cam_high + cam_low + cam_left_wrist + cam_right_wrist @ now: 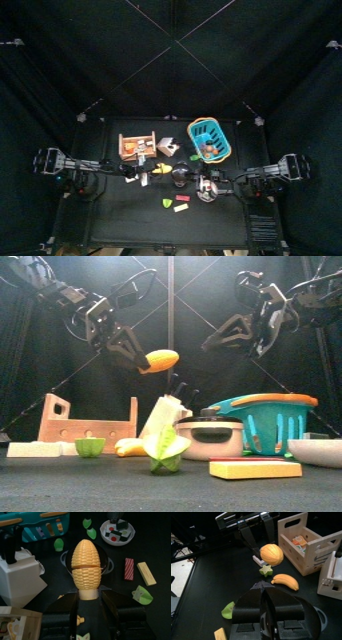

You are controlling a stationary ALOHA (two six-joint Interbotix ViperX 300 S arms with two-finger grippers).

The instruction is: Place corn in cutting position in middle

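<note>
A: Currently logged, item one: the corn (pixel 159 360). Where was it?

B: Aloft, well above the table and off to the side of the wooden crate (pixel 88 424). The left gripper (pixel 130 353) clamped its stalk end, so the cob (pixel 87 564) projected straight out beyond the jaws, tip forward. A seam ran across its middle, probably the intended cut line.

A: Why held so?

B: My guess: gripping the butt end left the seam and the whole body free, so it could be laid flat on the table (pixel 107 582) with the cut line exposed.

A: Item two, the other tool?

B: The right gripper (pixel 270 589) hung near the basket, holding nothing, its jaws drawn together. From its camera the cob (pixel 272 554) showed end-on, above a banana (pixel 285 581) and a small green piece (pixel 266 570).

A: Surroundings?

B: A pot (pixel 211 437), a pale yellow block (pixel 254 469) and green leaf pieces (pixel 167 451) lay beside the basket. The spot beneath the corn looked too cluttered for setting down.
</note>
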